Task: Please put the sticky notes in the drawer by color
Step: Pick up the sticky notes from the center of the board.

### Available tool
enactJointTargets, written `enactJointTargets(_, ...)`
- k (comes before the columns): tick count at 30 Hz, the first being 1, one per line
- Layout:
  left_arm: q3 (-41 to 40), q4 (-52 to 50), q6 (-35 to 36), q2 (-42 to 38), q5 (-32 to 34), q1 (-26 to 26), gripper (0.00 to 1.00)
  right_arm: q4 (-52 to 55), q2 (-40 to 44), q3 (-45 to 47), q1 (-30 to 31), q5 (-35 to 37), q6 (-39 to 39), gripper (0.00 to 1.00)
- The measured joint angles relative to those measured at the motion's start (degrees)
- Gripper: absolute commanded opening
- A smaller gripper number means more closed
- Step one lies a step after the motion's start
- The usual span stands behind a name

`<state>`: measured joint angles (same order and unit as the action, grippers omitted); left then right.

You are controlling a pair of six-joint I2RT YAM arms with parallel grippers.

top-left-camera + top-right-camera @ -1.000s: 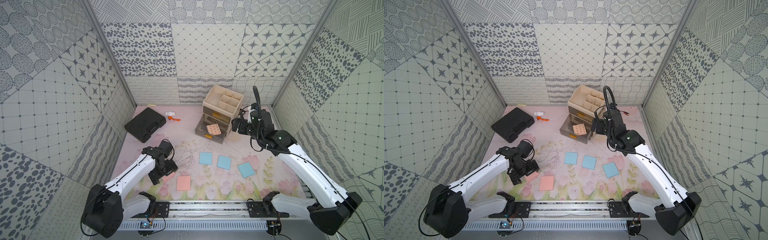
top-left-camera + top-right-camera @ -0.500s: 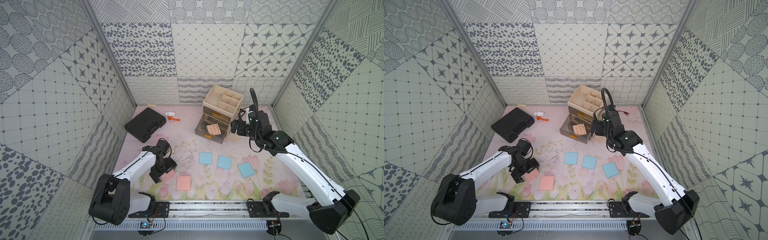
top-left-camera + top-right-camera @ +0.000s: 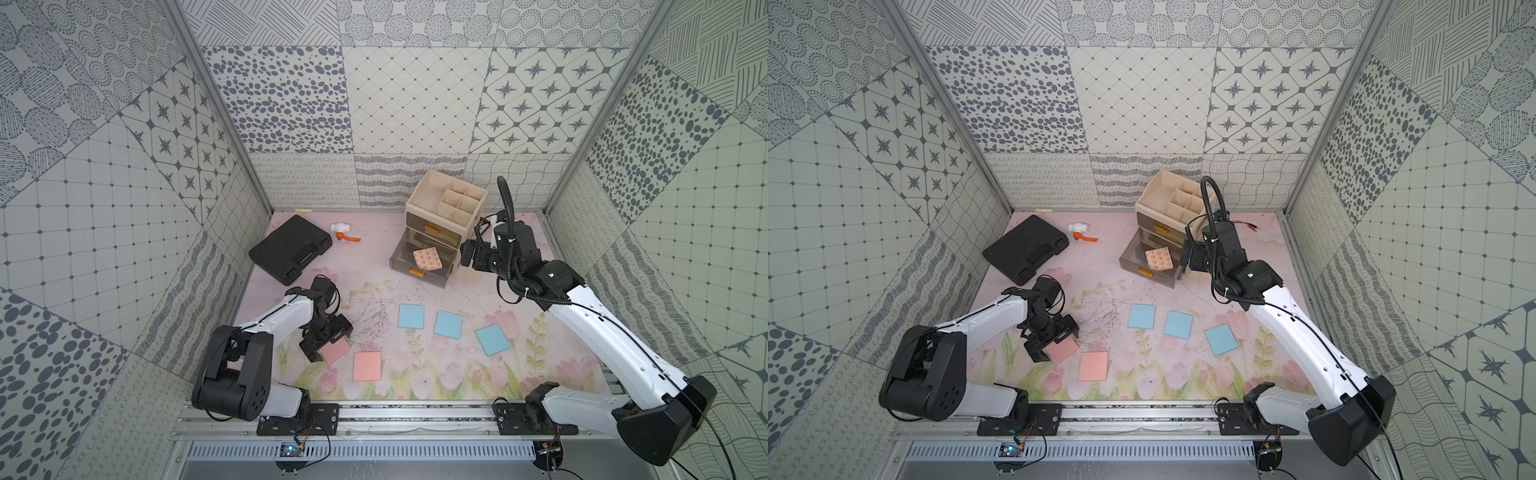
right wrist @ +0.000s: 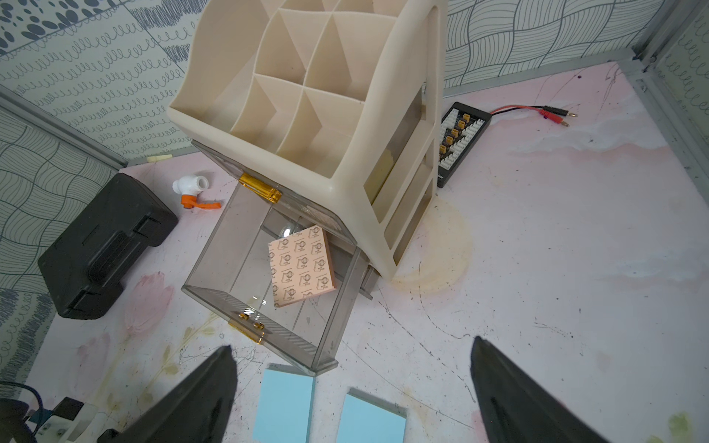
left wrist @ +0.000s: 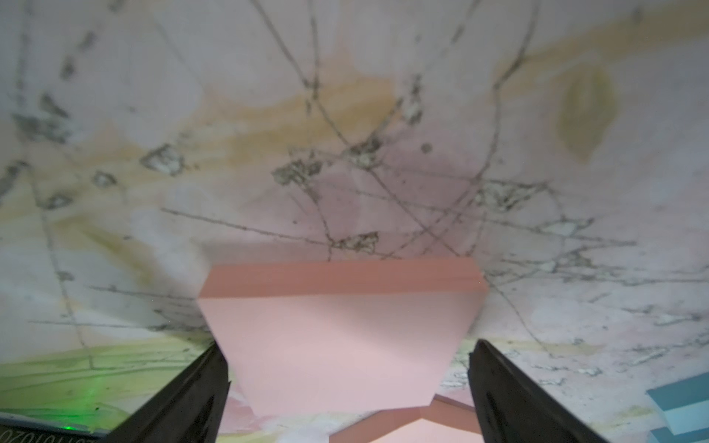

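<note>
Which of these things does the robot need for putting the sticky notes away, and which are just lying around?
For the job:
- blue sticky notes
- pink sticky notes
- open drawer, and probably the patterned pad lying in it

Just lying about:
- black case
- white and orange valve
- connector board with red leads

One pad [image 3: 428,261] lies in the organizer's [image 3: 424,195] open drawer [image 3: 417,275]; five sticky notes [image 3: 411,316] lie before the organizer, a case [image 3: 289,249] to its left.
</note>
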<state>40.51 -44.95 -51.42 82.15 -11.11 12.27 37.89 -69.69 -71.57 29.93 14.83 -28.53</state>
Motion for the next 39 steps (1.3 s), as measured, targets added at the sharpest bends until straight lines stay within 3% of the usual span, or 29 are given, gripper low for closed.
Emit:
enactJointTargets(9, 0.24, -0.55, 1.03, 2.08, -0.46, -0.33, 0.98, 0.00, -0.13, 0.02, 0.00, 0.20, -0.57, 0.99)
enactJointTargets(19, -0.02, -1.79, 2.16, 1.49, 0.87, -0.37, 0.78, -0.02, -0.31, 0.04, 0.00, 0.24, -1.07, 0.99)
enactJointTargets(39, 4.63, -2.08, 3.37, -6.86, 0.68, -0.24, 0.75, -0.87, 0.94, 1.99, -0.02, 0.94, -1.55, 0.99)
